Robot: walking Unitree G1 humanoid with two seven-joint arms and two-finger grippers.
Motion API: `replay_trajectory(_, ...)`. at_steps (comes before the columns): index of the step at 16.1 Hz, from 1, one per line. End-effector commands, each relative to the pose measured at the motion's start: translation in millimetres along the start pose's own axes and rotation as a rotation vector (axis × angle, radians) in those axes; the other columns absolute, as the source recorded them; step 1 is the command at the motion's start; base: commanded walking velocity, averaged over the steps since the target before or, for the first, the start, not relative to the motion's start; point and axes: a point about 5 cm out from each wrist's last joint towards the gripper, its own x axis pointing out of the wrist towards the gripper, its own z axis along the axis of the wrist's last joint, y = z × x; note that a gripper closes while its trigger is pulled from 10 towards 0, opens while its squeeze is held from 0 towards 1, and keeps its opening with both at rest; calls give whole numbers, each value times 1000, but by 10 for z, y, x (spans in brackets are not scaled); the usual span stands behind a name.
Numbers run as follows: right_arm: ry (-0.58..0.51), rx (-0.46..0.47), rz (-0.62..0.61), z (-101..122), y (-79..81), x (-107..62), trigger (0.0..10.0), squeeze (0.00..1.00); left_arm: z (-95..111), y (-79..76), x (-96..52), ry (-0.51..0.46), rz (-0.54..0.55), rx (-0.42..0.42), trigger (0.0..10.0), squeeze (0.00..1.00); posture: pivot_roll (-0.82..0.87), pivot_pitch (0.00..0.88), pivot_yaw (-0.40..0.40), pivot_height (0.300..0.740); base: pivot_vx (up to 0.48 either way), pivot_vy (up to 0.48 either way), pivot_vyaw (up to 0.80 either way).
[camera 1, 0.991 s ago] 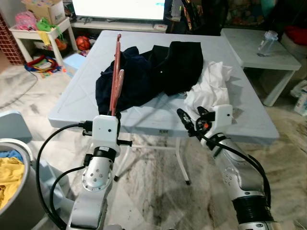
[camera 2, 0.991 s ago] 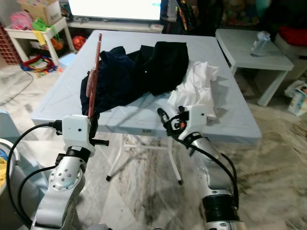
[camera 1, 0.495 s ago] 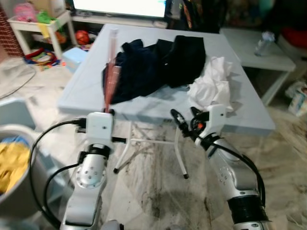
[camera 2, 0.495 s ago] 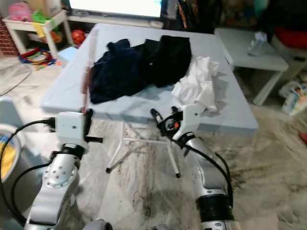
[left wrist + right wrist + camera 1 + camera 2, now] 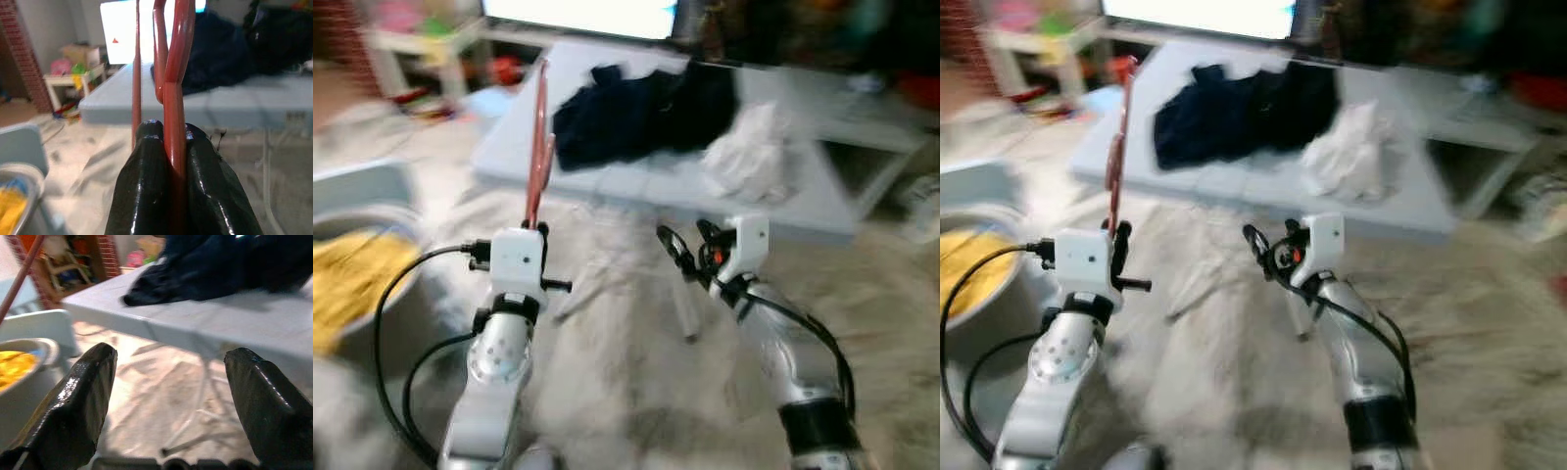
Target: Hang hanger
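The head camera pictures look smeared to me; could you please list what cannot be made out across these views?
- Dark clothes and white cloth on the table: motion blur hides which garments they are.
- Red hanger in the left gripper: its hook is cut off by the left wrist view's edge.
- Yellow laundry tub: blurred and cut off.

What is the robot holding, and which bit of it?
The left gripper pinches a red plastic hanger by its lower end, standing upright. The right gripper is open, holding nothing.
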Motion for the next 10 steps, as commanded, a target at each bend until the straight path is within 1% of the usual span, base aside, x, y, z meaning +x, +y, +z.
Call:
replay_trajectory(1, 9, -3, -32, 1, -77, -52, 10000, 0, 48, -60, 16, -18, -22, -5, 10000, 0, 101, 90, -95, 740, -240, 0, 0)
replay_trajectory(2, 19, -9, -28, -14, -70, -59, 10000, 0, 40, -66, 12, -15, -24, -5, 10000, 0, 99, 92, -94, 740, 0, 0, 0)
replay_trajectory(4, 35, -60, -10, -37, -40, -72, 10000, 0, 28, -63, 13, -8, -23, -6, 10000, 0, 99, 92, -94, 740, -242, 0, 0)
replay_trajectory(5, 36, -108, 1, -40, -22, -84, 10000, 0, 24, -58, 10, -6, -21, -7, 10000, 0, 95, 96, -93, 740, -240, 0, 0)
replay_trajectory(7, 29, -174, 11, -41, -19, -88, 10000, 0, 13, -58, 6, -2, -20, -7, 10000, 0, 91, 98, -93, 740, 0, 0, 0)
replay_trajectory(8, 28, -202, -2, -36, -52, -90, 10000, 0, -8, -61, 0, 11, -23, -2, 10000, 0, 90, 98, -91, 740, 0, 0, 0)
replay_trajectory(9, 30, -209, -20, -21, -98, -94, 10000, 0, -43, -58, -3, 33, -28, 4, 10000, 0, 86, 100, -90, 740, 0, 0, 0)
replay_trajectory(10, 21, -269, -25, 20, -156, -105, 10000, 0, -127, -57, -11, 87, -58, 6, 10000, 0, 85, 100, -89, 740, 0, 0, 0)
